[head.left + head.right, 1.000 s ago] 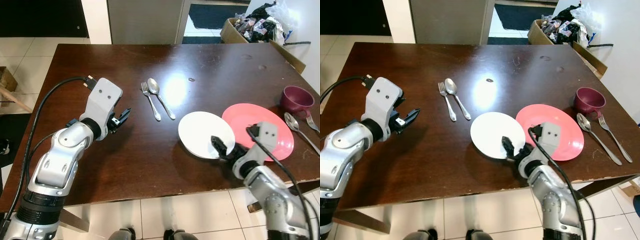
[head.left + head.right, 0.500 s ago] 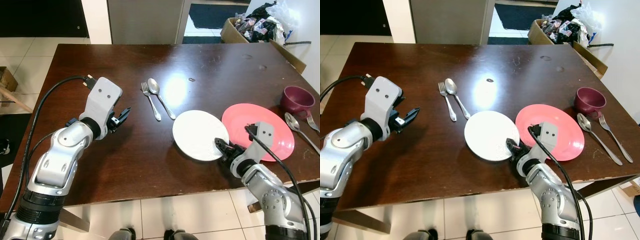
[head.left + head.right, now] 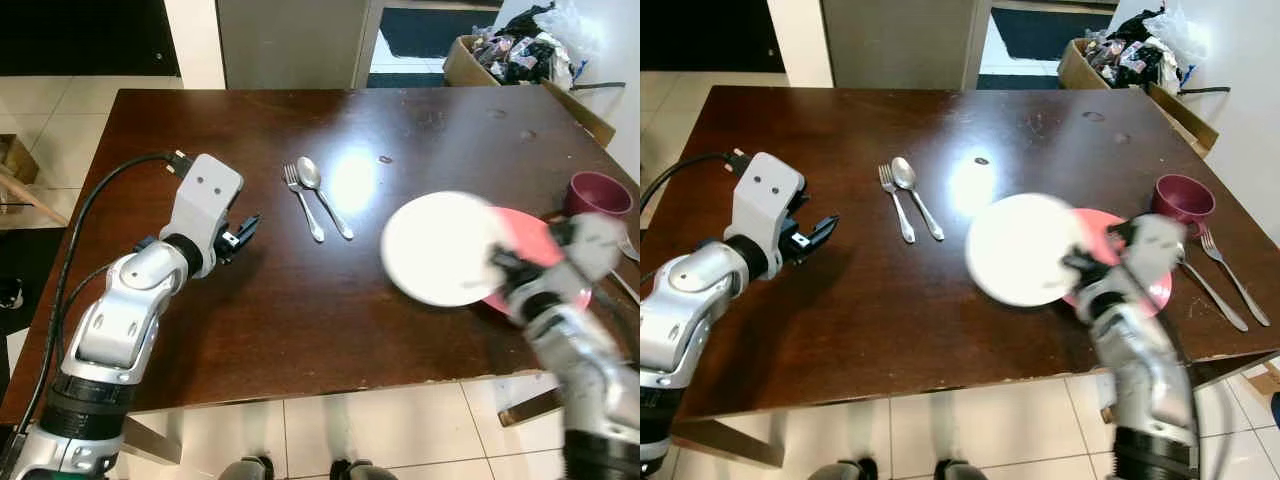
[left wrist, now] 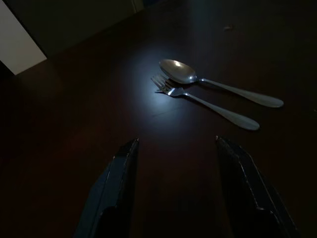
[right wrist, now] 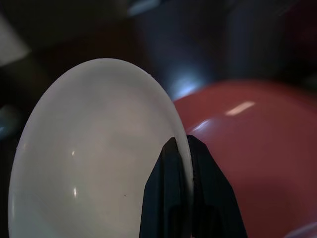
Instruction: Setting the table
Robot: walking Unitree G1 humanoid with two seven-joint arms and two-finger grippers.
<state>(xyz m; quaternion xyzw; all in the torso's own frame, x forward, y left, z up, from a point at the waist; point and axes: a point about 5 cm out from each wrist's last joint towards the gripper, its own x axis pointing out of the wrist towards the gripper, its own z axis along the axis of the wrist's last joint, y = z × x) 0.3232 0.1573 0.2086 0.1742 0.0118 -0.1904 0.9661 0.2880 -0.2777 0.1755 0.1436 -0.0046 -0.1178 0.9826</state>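
White plate (image 3: pixel 446 247), pinched thinly at its rim by right claw (image 5: pixel 181 148), rides blurred over pink plate (image 5: pixel 257 163) beyond it; it could slip; left claw (image 4: pixel 176 163) hovers agape, empty

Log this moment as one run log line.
right end effector: shut on round white plate, partly over pink plate | left end effector: open, over dark wooden table

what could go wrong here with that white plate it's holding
The right gripper pinches the white plate only at its rim, and the blur suggests fast motion, so the plate might slip or swing loose. It hangs partly over the pink plate, so a drop could crack both. The maroon cup and the cutlery beside it sit close to the right arm and could get knocked.
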